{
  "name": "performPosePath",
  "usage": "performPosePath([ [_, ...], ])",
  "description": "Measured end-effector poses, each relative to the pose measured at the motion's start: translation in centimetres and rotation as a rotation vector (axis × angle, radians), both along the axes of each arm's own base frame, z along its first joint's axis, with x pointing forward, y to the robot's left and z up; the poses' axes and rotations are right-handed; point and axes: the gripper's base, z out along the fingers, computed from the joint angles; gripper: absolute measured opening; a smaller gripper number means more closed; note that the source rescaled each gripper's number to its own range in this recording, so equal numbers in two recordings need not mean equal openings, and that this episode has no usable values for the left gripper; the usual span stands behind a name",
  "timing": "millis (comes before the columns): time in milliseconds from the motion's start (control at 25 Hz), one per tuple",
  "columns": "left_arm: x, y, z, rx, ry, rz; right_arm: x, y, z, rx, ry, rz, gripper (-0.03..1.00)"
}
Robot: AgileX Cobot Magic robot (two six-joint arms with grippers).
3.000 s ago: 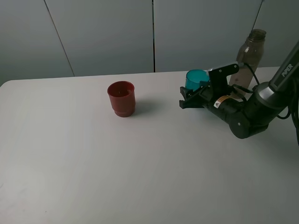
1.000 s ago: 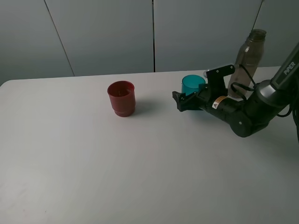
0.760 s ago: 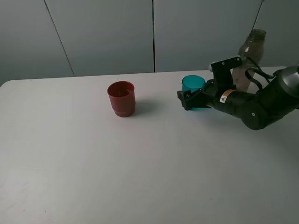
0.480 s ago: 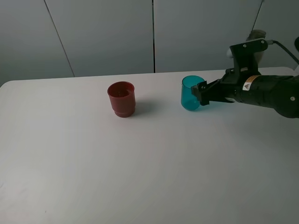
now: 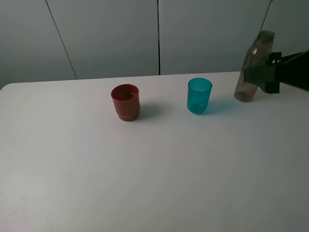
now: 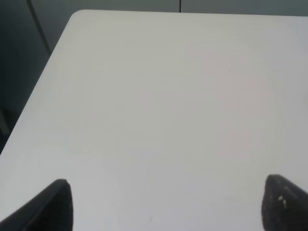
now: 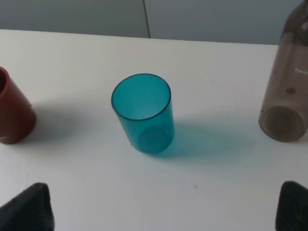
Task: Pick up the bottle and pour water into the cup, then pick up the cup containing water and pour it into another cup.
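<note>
Three containers stand upright on a white surface [image 5: 145, 164].
The teal cup [image 5: 199, 95] stands between the red cup [image 5: 126, 101] and the grey bottle [image 5: 253, 65]; beside the bottle, the right claw [image 7: 163, 211] is spread wide and empty; the left claw [image 6: 166, 202] is spread too.

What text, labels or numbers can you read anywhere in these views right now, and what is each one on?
Bottle: a faint pale marking near the edge of the right wrist view, cut off and too blurred to read.
Teal cup: no text visible.
Dark red cup: no text visible.
Right arm in the high view: no lettering shows on the part in frame.
Left wrist view: only bare table, no text.
</note>
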Motion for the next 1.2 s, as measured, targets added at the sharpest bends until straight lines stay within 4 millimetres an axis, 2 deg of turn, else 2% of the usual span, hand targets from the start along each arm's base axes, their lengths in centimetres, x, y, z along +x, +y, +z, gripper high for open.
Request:
performPosePath([
  [120, 0.0, 0.0, 0.0, 0.000, 0.000, 0.000, -3.7, -1.2, 1.4, 0.004, 0.005, 0.001, 0.99],
  [240, 0.0, 0.0, 0.0, 0.000, 0.000, 0.000, -6.7, -2.1, 1.9, 0.002, 0.011, 0.003, 0.99],
  [520, 0.0, 0.0, 0.0, 0.000, 0.000, 0.000, -11.6, -4.2, 1.1, -0.090, 0.110, -0.016, 0.99],
  [640, 0.0, 0.0, 0.0, 0.000, 0.000, 0.000, -12.9, -4.8, 0.4, -0.109, 0.115, -0.024, 0.99],
  [1040, 0.0, 0.0, 0.0, 0.000, 0.000, 0.000, -16.1, -5.7, 0.3, -0.039, -0.098, -0.027, 0.99],
  [1200, 0.0, 0.0, 0.0, 0.000, 0.000, 0.000, -16.7, -5.9, 0.3, -0.030, -0.134, -0.098, 0.99],
])
